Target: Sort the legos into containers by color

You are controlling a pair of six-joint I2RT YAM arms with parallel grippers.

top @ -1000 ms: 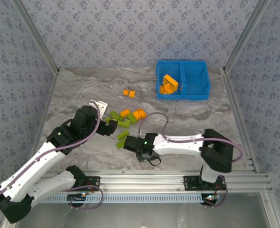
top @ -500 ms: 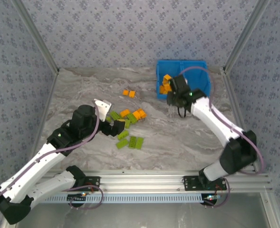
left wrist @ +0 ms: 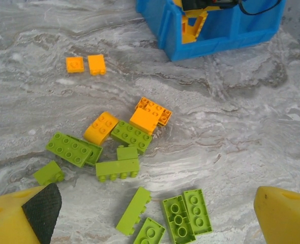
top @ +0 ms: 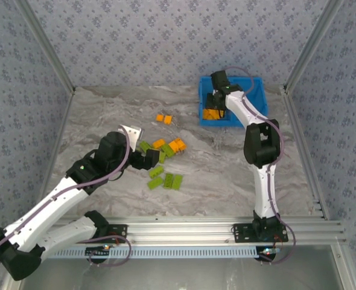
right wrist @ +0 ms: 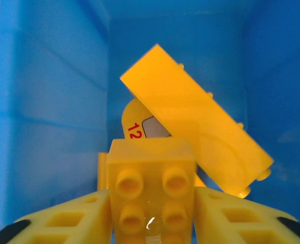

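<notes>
Left wrist view: the left end effector (left wrist: 155, 218) has its fingers apart and holds nothing, above about ten olive-green rectangular plastic bricks (left wrist: 118, 169) on the grey marbled worktop (left wrist: 251, 142). Five loose orange plastic bricks (left wrist: 100, 127) lie toward 12 o'clock from them. Some touch green ones, so a clean grasp there looks difficult. At 1 o'clock stands the bright blue rectangular plastic bin (left wrist: 226, 35). Over its left compartment the right end effector (right wrist: 152, 223) is letting go of a small orange two-by-two brick (right wrist: 151, 168). A long orange brick (right wrist: 196, 122) leans below it. I judge orange partly sorted, green not begun.
</notes>
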